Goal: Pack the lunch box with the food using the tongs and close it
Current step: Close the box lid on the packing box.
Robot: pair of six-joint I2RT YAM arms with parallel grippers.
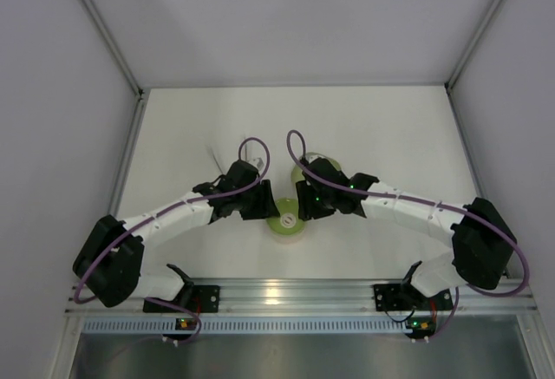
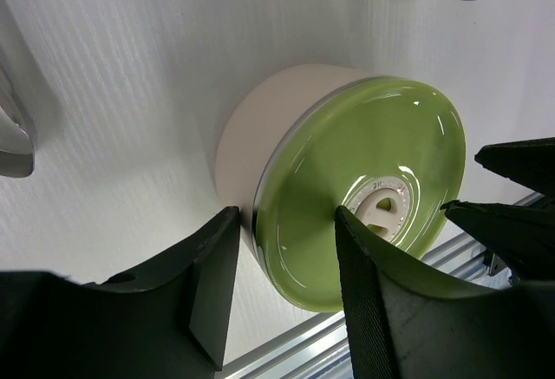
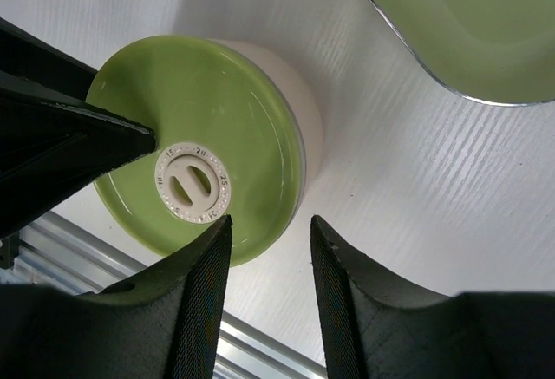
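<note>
The lunch box (image 1: 287, 223) stands near the table's front edge with its green lid (image 2: 347, 162) on it, white centre spot up. My left gripper (image 2: 286, 223) is open on its left side, one finger beside the wall and the other over the lid. My right gripper (image 3: 270, 227) is open on the right side, its left finger over the lid's (image 3: 199, 127) rim and the other above bare table. The tongs (image 2: 13, 136) lie behind, only a silver end showing. No food is in view.
The pale green rounded-square dish (image 3: 468, 23) sits just behind the lunch box, partly under the right wrist in the top view. The aluminium rail (image 1: 286, 292) runs along the near edge. White walls enclose the table on three sides.
</note>
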